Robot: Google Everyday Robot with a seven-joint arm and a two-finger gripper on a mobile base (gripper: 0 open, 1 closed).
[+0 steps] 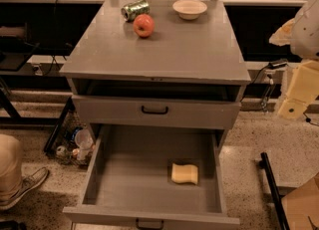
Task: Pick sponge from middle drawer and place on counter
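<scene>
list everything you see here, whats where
sponge: one, pale yellow, in the open middle drawer, right of centre
middle drawer: one, grey, pulled out at the cabinet's bottom
counter: one, grey, cabinet top
apple: one, red, on the counter toward the back
can: one, green, on its side behind the apple
bowl: one, cream, back right of the counter
upper drawer: one, grey with a black handle, above the open one
shoe: one, pale, on the floor at lower left
gripper: one, cream, at the right edge beside the cabinet, away from the sponge
</scene>
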